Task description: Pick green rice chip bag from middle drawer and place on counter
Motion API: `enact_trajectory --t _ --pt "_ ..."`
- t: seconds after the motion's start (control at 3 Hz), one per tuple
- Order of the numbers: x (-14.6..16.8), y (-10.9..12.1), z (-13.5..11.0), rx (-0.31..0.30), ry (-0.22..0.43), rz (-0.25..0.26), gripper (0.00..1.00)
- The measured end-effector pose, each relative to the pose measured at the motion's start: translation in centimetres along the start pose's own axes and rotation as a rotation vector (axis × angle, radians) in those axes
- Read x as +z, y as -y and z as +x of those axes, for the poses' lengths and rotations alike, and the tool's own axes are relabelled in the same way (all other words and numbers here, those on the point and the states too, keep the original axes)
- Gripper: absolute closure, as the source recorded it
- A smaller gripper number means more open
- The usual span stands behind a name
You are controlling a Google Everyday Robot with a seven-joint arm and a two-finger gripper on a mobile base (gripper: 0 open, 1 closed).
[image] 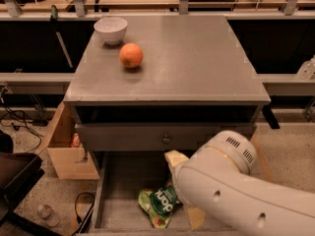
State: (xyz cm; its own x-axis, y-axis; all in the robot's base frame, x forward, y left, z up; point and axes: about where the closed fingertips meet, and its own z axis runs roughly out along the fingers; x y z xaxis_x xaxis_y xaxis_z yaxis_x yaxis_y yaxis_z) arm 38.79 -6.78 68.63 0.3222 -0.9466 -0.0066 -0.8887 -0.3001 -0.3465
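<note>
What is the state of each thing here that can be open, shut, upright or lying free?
Middle drawer: pulled out, open.
Drawer with knob: shut.
Chip bag: lying crumpled on the middle drawer's floor.
Tool: open, still coming down above the middle drawer, towards the chip bag.
Bowl: upright on the counter.
Orange: resting free on the counter.
</note>
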Motion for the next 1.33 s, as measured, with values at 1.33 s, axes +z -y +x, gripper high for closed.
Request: enact_trajectory --t 1.33 --pt "11.1 1.6 0.6 -0.178 -0.058 -0.043 0.0"
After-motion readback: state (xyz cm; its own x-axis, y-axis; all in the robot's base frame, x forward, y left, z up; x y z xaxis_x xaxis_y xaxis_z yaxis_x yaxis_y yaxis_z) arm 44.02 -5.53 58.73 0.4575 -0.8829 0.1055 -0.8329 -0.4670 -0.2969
